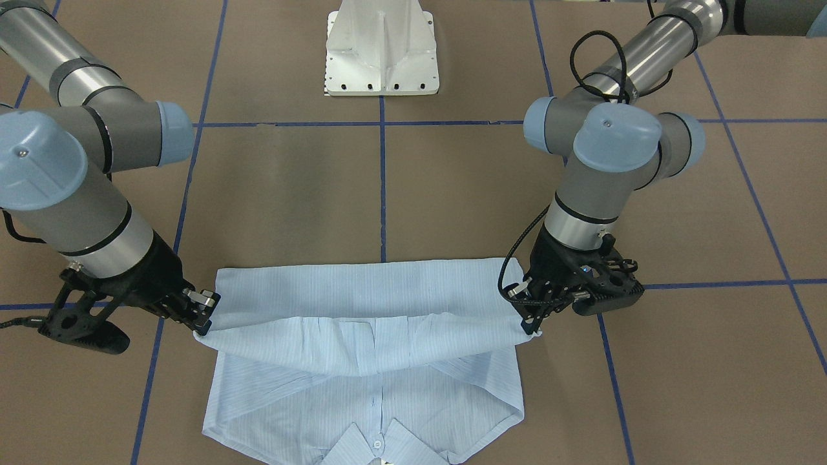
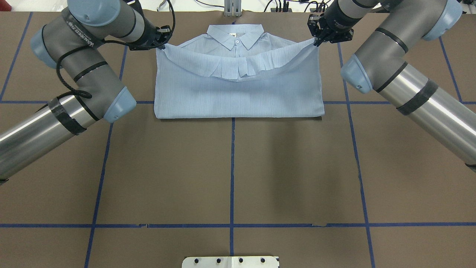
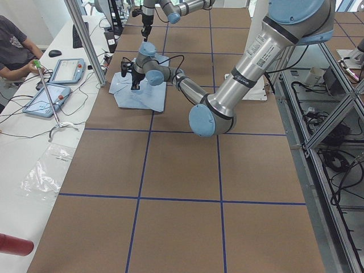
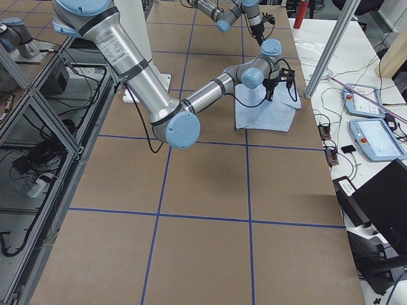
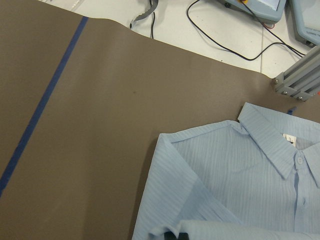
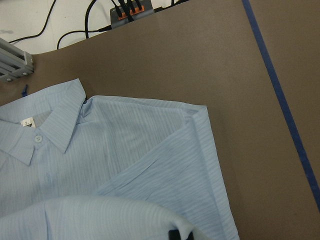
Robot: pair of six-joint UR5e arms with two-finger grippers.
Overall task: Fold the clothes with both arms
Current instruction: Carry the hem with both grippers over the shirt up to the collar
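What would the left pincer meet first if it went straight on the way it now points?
Most likely the lower layer of the shirt near its side edge, with the table under that. The left pincer points down, gripping the lifted fold; depth is unclear.

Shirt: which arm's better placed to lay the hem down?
Neither alone. Left gripper and right gripper each pinch a shirt hem corner, held up short of the collar; probably lower both together.

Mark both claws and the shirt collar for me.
left claw (image 1: 530, 325): front-facing view, between fingertips pinching the shirt (image 1: 362, 284).
right claw (image 1: 201, 326): front-facing view, between its fingertips.
collar (image 2: 251, 36): overhead view, flat of one wing.
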